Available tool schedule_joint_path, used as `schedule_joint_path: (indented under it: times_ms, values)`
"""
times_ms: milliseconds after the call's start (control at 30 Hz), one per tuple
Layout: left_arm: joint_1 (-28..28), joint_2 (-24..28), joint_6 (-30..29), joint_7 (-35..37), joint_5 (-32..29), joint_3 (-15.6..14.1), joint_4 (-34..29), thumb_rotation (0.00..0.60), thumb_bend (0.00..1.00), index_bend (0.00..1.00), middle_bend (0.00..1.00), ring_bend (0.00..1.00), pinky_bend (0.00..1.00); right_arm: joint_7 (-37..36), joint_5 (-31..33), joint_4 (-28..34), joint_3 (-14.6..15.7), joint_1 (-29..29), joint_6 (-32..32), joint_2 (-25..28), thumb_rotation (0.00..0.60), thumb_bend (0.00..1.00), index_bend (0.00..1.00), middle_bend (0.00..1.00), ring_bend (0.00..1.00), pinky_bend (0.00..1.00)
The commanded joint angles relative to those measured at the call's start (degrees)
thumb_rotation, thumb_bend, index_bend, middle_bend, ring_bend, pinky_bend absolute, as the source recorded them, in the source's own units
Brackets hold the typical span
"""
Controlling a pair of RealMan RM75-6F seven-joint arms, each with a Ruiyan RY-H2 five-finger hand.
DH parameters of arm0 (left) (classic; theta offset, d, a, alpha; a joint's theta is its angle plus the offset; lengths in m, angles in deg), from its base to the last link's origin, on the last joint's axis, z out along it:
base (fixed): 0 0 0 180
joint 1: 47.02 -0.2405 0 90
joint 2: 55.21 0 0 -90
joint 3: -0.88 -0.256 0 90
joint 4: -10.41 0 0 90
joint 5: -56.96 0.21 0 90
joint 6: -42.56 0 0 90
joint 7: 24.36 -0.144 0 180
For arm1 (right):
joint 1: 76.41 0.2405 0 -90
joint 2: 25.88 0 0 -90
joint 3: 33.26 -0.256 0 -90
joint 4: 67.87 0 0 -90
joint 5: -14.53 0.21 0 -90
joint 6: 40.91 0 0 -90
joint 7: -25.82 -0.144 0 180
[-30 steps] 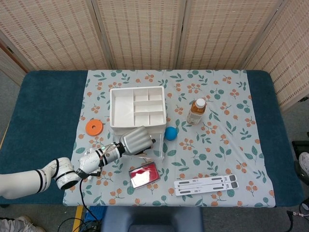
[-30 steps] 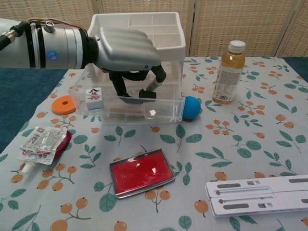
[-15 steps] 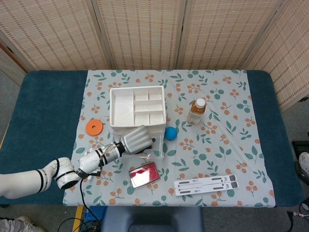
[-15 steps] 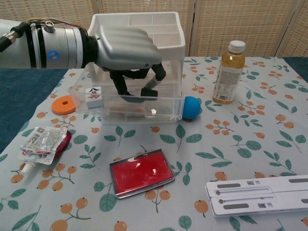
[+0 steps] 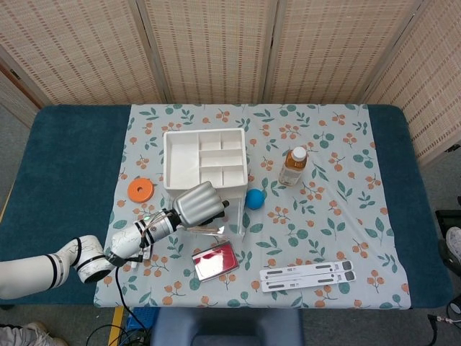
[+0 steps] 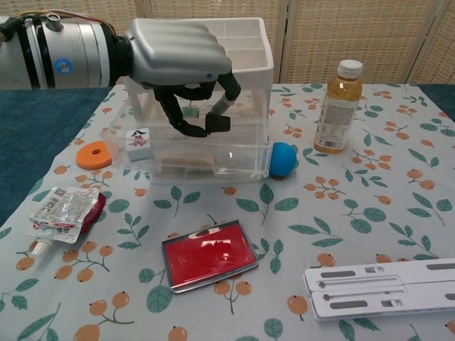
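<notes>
Left hand: we see the silver left hand [image 6: 178,60] above the clear plastic drawer box [image 6: 186,153], its dark fingers [image 6: 170,114] curled down and inward; we make out nothing held between them, so we call them clenched on nothing.
Right hand: we find it in neither view.
Clear box: it stands on the surface at the near side of the white compartment organiser tray [image 5: 204,160], right under the left hand; inside we see a small white tile with a dark printed figure [image 6: 138,139], the mark too small for us to read.
Blue ball: a small blue ball [image 6: 283,158] sits touching the clear box's right end.
Orange disc: a flat orange ring-shaped disc [image 6: 94,155] lies just left of the clear box.
Sachet: a crinkled silver and red sachet with a spout [image 6: 62,211] lies near the front left; its print is too small for us to read.
Red case: a flat red rectangular case with a metal rim [image 6: 208,254] lies in front of the box.
Bottle: a clear bottle of amber drink with a white cap [image 6: 337,108] stands upright to the right; we cannot read its label.
White stand: a folded white plastic stand [image 6: 380,288] lies at the front right.
Surface: a floral tablecloth [image 6: 355,206] covers it.
</notes>
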Motion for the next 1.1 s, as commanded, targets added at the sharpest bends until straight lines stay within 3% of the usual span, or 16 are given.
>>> schedule_joint_path:
  times_ms: [33,400,733,1100]
  values:
    - [-1.21,1.14,-2.06,0.61,0.6,0.02,-1.06,0.6,0.33,0.58,0.93,1.0,1.0,0.01,-0.09,0.05,-0.02,0.07,-0.05,-0.01,0.6,0.38,0.03,0.15,0.09,0.11]
    - [-7.73,6.46,-10.43,3.78,1.54,-1.03,-3.86,0.6,0.33,0.58,0.93,1.0,1.0,0.28,-0.85,0.29,0.08,0.32,-0.08,-0.1,0.6,0.38,0.03,0.15,0.09,0.11]
    - [-17.84,12.47,-19.42,7.58,0.65,-3.93,-5.3,0.6,0.33,0.58,0.93,1.0,1.0,-0.07,-1.89,0.21,0.01,1.04,-0.44,-0.25,0.6,0.38,0.03,0.15,0.09,0.11]
    - [-26.14,14.41,-22.3,10.39,-2.44,-6.63,-2.16,0.6,0.33,0.58,0.93,1.0,1.0,0.08,-3.09,0.52,0.2,1.35,-0.21,-0.41,0.6,0.38,0.03,0.15,0.09,0.11]
